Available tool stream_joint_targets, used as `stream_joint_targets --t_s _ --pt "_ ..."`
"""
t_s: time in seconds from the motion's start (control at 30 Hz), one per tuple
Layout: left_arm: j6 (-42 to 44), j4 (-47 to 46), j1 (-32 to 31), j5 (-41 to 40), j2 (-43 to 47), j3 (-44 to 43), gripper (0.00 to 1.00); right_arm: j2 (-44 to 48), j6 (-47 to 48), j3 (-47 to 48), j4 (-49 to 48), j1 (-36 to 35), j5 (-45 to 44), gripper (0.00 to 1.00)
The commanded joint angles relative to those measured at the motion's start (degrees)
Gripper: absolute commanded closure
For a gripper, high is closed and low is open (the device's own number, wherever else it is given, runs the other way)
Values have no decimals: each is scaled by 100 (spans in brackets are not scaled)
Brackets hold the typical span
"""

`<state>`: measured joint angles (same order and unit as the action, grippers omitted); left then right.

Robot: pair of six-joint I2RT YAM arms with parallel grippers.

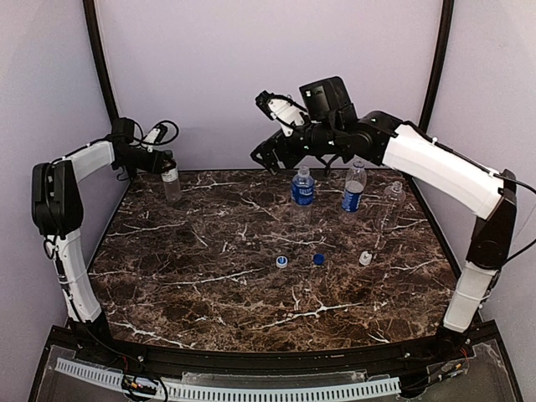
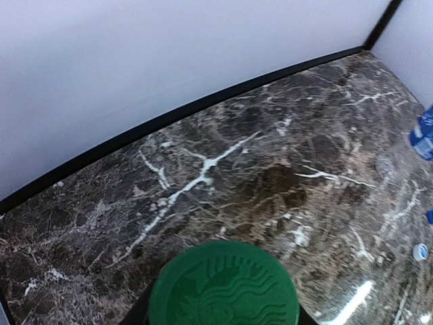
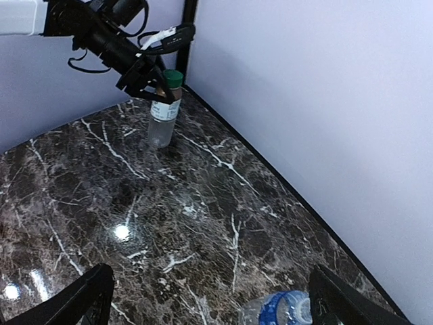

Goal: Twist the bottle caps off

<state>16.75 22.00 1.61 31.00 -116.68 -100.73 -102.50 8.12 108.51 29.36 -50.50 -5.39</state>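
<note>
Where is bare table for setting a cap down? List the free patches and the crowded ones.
Free: the wide near strip of table between the three loose caps and the near edge. Also free is the left middle, between the green-capped bottle and the blue-labelled bottles. Crowded: back right, bottles and caps together.

Two blue-labelled bottles point(image 1: 302, 191) point(image 1: 353, 193), one clear unlabelled bottle point(image 1: 391, 201) and one brownish bottle point(image 1: 172, 184) are counted, four total. Three loose caps point(image 1: 281, 261) point(image 1: 319, 259) point(image 1: 365, 258) are seen. Two arms point(image 1: 71, 218) point(image 1: 435, 163) are fitted.

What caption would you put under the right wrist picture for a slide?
Left gripper at the green cap of the corner bottle; the right gripper, open, frames the marble table.
</note>
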Motion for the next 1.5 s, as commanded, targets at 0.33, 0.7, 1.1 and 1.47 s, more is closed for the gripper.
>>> stream_joint_targets --t_s 0.33,0.7,1.1,1.47 --pt "571 3853 -1528 1812 4544 875 70 -938 -82 -142 -2856 -1224 1671 1" --pt "-182 3507 -1750 1864 5471 1188 70 -1393 -507 -316 -3967 -1823 1825 7" --pt "-1080 2381 -1744 1564 5989 1567 20 -1156 -904 -492 -4154 -1847 1556 57" --pt "-3351 -2634 -1743 1447 8354 5304 1 -1094 -1398 -1244 -6053 -2171 1742 62"
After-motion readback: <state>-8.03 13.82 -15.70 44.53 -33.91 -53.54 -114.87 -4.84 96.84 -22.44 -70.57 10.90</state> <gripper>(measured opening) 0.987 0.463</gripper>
